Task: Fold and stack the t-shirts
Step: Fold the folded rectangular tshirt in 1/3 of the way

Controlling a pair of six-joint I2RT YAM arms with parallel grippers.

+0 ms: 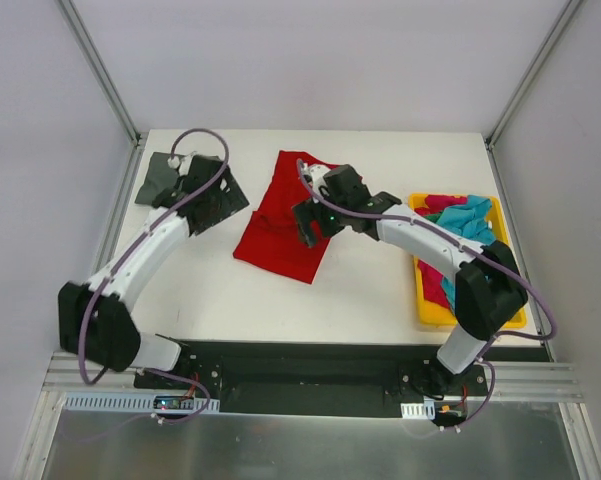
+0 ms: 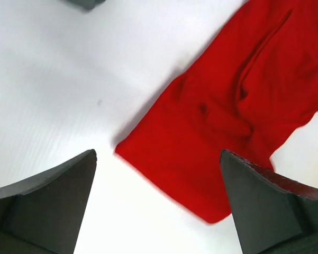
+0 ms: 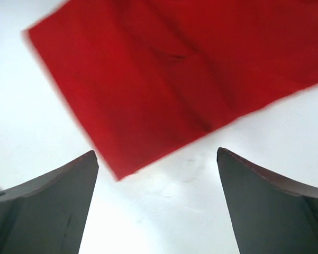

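A bright red t-shirt [image 1: 280, 225] lies in a long folded strip mid-table; it also shows in the left wrist view [image 2: 227, 111] and the right wrist view [image 3: 164, 69]. A dark grey t-shirt [image 1: 163, 178] lies at the back left, partly hidden under my left arm. My left gripper [image 1: 218, 203] is open and empty, hovering between the grey shirt and the red one; its jaws [image 2: 159, 154] frame the red shirt's near corner. My right gripper [image 1: 309, 226] is open and empty above the red shirt's right edge, which shows between its fingers [image 3: 156, 153].
A yellow tray [image 1: 427, 308] stands at the right edge and holds a heap of turquoise [image 1: 470, 222] and pinkish-red [image 1: 436, 282] shirts. The right arm passes over the tray's left side. Grey walls and metal posts border the table.
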